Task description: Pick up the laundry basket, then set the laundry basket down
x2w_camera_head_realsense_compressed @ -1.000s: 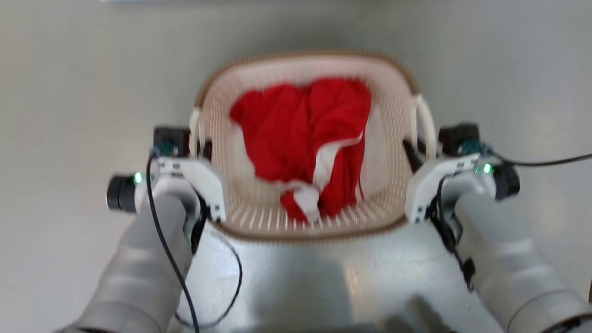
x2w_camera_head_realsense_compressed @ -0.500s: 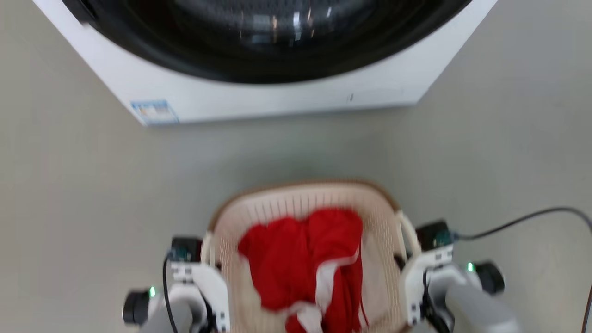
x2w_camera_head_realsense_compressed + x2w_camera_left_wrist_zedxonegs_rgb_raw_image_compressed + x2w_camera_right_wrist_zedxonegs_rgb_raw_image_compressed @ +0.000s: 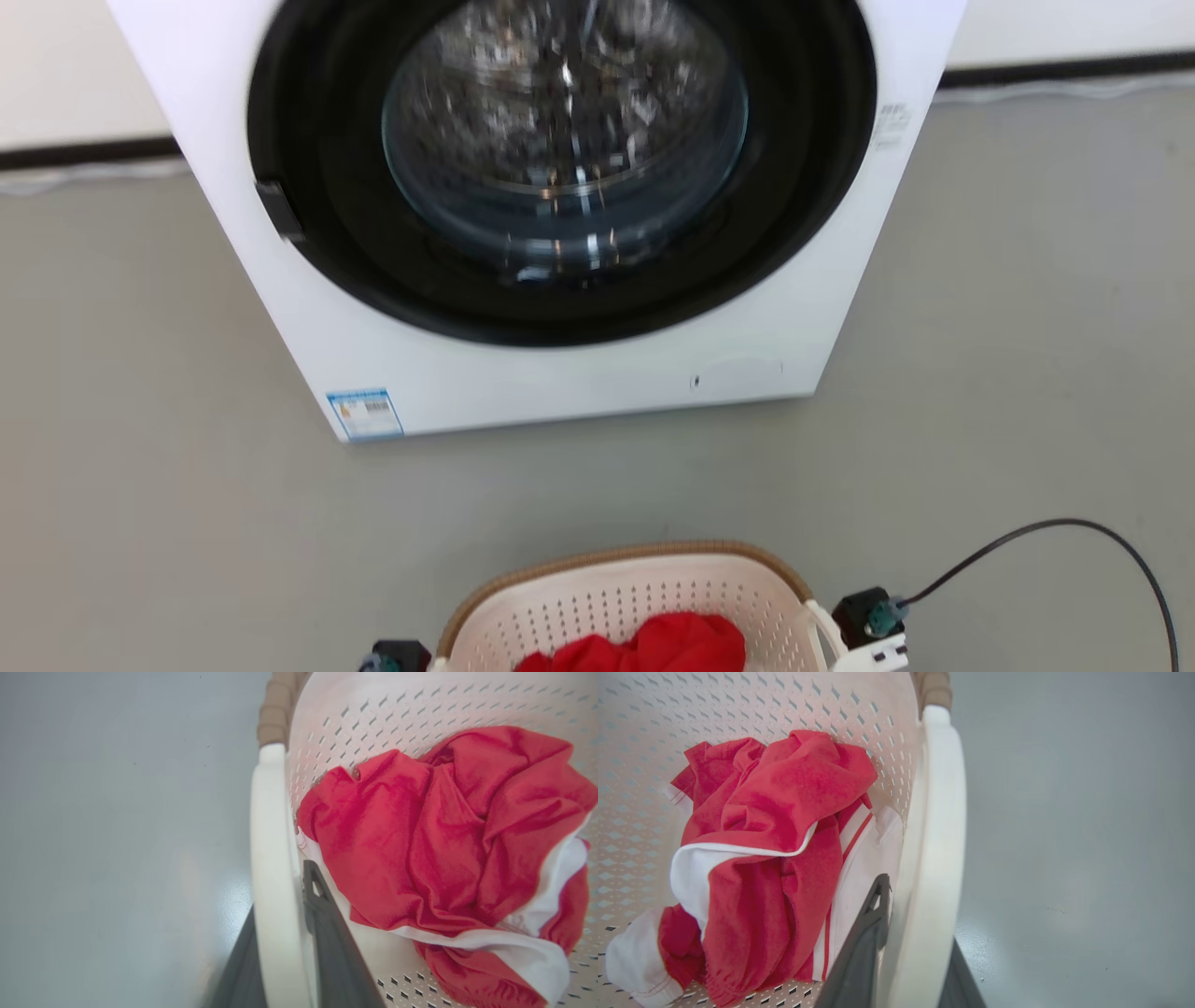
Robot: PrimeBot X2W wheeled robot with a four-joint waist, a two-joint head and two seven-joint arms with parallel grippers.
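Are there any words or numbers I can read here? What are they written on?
Nothing here can be read.
Blue-edged sticker, low on the washing machine front: too blurred to read.
Small grey print at its upper right corner: too small to read.
The laundry basket and red cloth: no writing shows.

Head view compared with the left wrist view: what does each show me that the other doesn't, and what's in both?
Head view: the white washing machine with its dark round door, and a black cable. Left wrist view: the left claw, its two dark fingers either side of a white loop handle. Both: the laundry basket, the red garment in it, grey floor.
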